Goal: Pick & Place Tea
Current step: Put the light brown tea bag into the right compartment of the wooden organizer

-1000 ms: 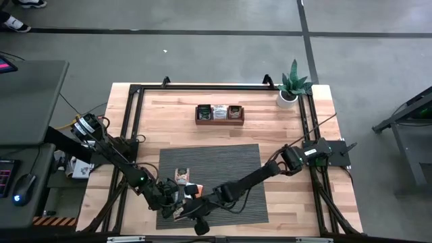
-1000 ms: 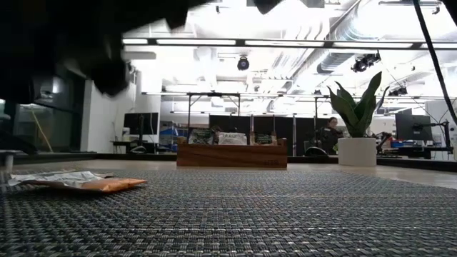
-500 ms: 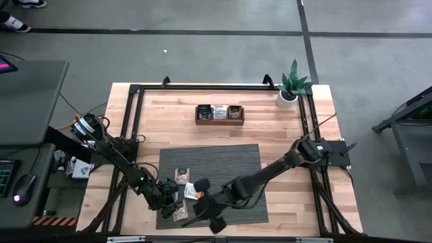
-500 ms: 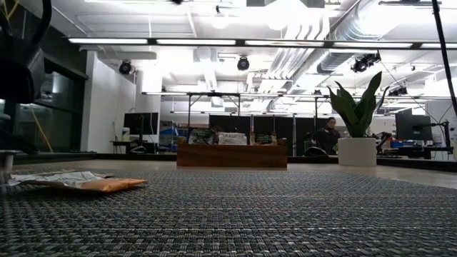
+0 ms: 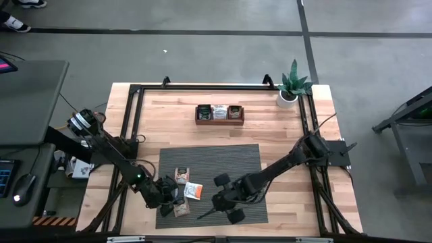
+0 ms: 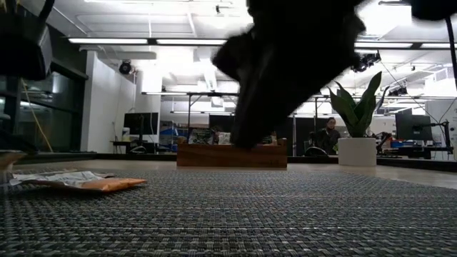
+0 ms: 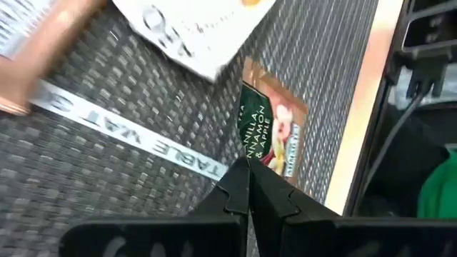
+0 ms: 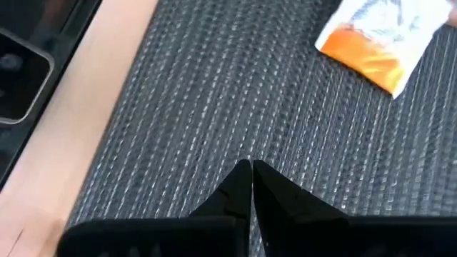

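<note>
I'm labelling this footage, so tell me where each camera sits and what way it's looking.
High: overhead, straight down; table, both arms.
Low: mat height, facing the wooden box; a dark arm overhead.
Left wrist: over the mat; shut left gripper at the green tea bag.
Right wrist: over the mat; shut right gripper.
Shared: orange-and-white tea bag, in high view.
</note>
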`<act>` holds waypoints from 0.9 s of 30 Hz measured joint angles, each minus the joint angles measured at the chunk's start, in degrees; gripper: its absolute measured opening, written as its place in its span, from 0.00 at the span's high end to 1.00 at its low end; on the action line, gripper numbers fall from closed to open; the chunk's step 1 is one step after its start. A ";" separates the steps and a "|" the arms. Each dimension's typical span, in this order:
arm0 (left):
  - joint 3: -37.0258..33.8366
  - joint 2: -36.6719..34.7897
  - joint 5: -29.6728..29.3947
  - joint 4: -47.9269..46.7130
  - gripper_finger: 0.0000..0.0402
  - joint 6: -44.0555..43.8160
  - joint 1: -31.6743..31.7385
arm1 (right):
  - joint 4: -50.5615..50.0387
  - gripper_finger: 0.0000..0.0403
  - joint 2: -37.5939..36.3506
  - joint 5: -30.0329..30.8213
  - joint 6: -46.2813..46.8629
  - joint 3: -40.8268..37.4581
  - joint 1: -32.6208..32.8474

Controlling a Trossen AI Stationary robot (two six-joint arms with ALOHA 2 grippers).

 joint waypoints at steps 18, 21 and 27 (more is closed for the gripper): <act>0.08 -14.72 -13.74 -3.94 1.00 29.68 9.52 | 55.09 0.97 -18.20 22.34 15.36 -43.50 5.41; 0.09 -16.47 -13.91 -3.56 1.00 37.98 14.66 | 60.95 0.97 -18.63 24.31 17.17 -48.25 6.36; 2.13 -16.77 -5.88 -3.63 1.00 51.97 27.73 | 67.44 0.97 -18.63 28.14 21.61 -54.53 8.03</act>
